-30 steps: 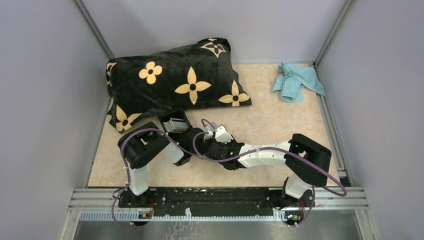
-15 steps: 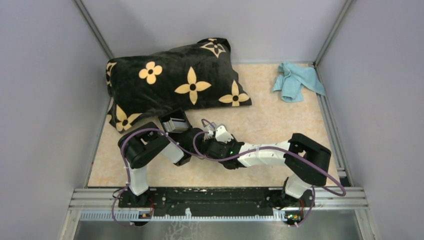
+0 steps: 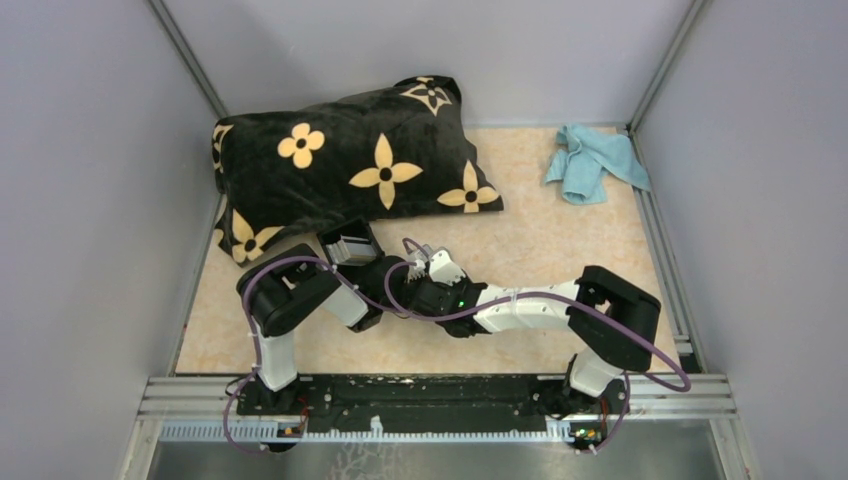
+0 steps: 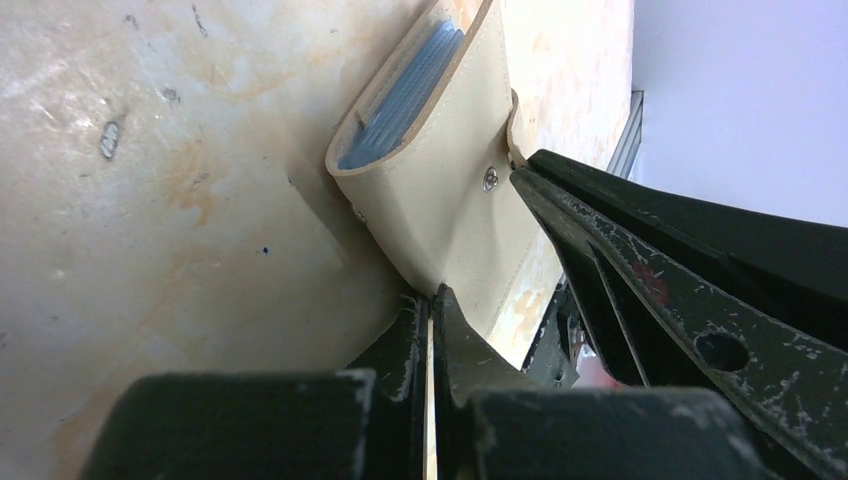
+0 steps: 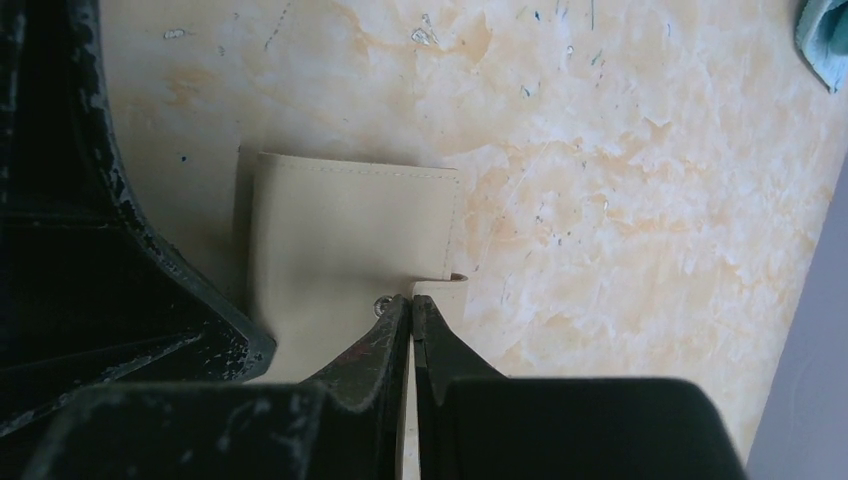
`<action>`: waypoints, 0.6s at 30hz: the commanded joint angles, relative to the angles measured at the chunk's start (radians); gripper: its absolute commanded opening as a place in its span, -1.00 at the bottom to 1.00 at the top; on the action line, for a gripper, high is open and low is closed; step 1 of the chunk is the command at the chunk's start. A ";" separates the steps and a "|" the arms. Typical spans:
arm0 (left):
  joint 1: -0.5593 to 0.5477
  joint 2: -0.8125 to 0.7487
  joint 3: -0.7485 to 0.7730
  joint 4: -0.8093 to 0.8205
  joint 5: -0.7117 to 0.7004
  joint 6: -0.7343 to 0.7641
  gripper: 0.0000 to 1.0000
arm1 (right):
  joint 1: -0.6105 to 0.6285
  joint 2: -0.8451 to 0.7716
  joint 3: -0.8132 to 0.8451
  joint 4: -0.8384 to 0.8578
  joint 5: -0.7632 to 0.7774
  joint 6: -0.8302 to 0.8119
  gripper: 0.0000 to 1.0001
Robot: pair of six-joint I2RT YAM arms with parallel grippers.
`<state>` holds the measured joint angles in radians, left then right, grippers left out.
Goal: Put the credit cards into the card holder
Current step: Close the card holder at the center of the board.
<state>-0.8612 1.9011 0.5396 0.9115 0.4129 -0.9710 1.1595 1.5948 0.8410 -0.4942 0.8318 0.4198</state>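
Note:
The card holder is a beige case with blue-grey ribbed slots at its open end and a metal snap. It is held just over the table. My left gripper is shut on its bottom edge. My right gripper is shut on the edge of its flap, next to the snap; the case's flat side faces that camera. In the top view both grippers meet at mid-table and hide the holder. No loose credit card shows on the table.
A big black pillow with yellow flowers lies at the back left. A light blue cloth lies at the back right and shows in the right wrist view. An open black box with a stack of flat, card-like things in it sits beside the left arm.
The right wrist has not moved. Both grippers keep their hold on the card holder.

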 commanded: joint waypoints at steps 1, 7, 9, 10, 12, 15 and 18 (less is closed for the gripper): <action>-0.004 0.039 -0.021 -0.034 0.015 0.018 -1.00 | -0.008 -0.021 0.037 0.021 -0.020 0.007 -0.93; -0.003 0.047 -0.017 -0.010 0.027 0.011 -1.00 | -0.009 -0.022 0.031 0.017 -0.034 0.022 -0.94; -0.004 0.048 -0.017 -0.007 0.028 0.008 -1.00 | -0.008 -0.026 0.030 0.019 -0.034 0.026 -0.94; -0.004 0.048 -0.017 -0.007 0.028 0.009 -1.00 | -0.008 -0.029 0.029 0.019 -0.035 0.026 -0.94; -0.005 0.048 -0.018 -0.006 0.029 0.007 -1.00 | -0.008 -0.035 0.029 0.021 -0.037 0.027 -0.94; -0.005 0.049 -0.018 -0.004 0.029 0.005 -1.00 | -0.008 -0.038 0.032 0.020 -0.038 0.025 -0.94; -0.004 0.052 -0.018 -0.001 0.030 0.005 -1.00 | -0.008 -0.036 0.028 0.024 -0.041 0.026 -0.94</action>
<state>-0.8612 1.9194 0.5396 0.9432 0.4305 -0.9798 1.1553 1.5917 0.8410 -0.4938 0.7944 0.4339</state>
